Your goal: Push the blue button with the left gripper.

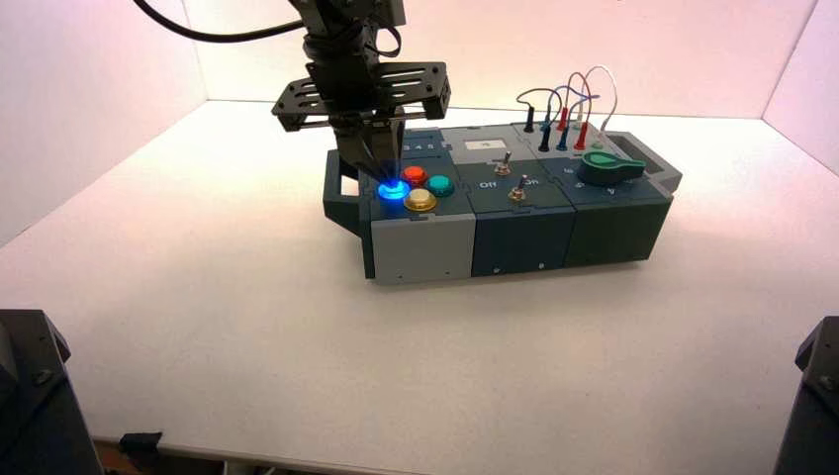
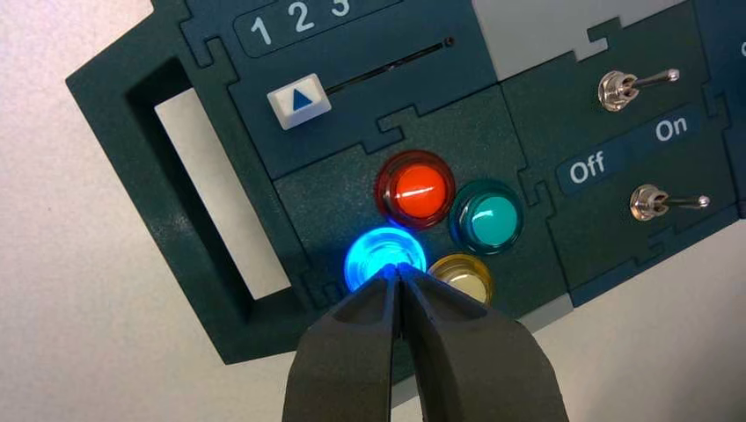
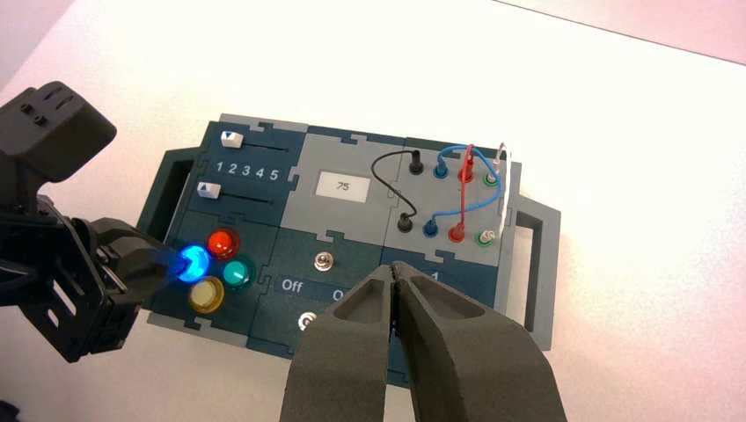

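Note:
The blue button (image 2: 384, 255) glows bright blue at the front left corner of the box (image 1: 514, 233), beside the red, teal and yellow buttons. My left gripper (image 2: 398, 271) is shut, and its pointed tip touches the blue button's dome from above. The same shows in the high view, with the left gripper (image 1: 388, 181) on the lit blue button (image 1: 395, 191), and in the right wrist view (image 3: 191, 261). My right gripper (image 3: 394, 268) is shut and empty, held up away from the box.
The red button (image 2: 415, 189), teal button (image 2: 488, 220) and yellow button (image 2: 462, 275) crowd the blue one. A white slider (image 2: 299, 99) sits near "1". Two toggle switches (image 2: 651, 202) flank "Off/On". A green knob (image 1: 608, 166) and wires (image 1: 569, 99) are at the right.

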Robot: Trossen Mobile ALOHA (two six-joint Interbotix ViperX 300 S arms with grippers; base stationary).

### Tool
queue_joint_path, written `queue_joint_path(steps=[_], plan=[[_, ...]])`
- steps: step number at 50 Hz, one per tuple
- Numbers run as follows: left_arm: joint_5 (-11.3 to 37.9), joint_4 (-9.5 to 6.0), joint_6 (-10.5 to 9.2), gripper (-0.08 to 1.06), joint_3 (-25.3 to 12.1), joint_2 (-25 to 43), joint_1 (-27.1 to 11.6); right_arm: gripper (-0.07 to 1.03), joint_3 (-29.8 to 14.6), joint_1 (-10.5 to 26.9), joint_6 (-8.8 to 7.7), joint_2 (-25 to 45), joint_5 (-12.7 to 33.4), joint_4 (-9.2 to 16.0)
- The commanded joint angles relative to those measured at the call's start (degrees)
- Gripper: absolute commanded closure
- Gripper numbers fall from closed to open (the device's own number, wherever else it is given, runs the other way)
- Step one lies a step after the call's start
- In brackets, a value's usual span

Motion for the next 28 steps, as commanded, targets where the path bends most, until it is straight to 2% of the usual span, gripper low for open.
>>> queue_joint_path(steps=[1,28], plan=[[-0.4,-0.18,-0.09,1.0,-1.0,-0.5,-0.4,0.99,-1.4,0.1,-0.09,-0.4,0.0,0.0],[-0.5,-0.7,-0.18,1.0,-0.6,-0.9,-0.4,0.99,-1.8,0.1,-0.26,-0.5,0.6,-0.3]])
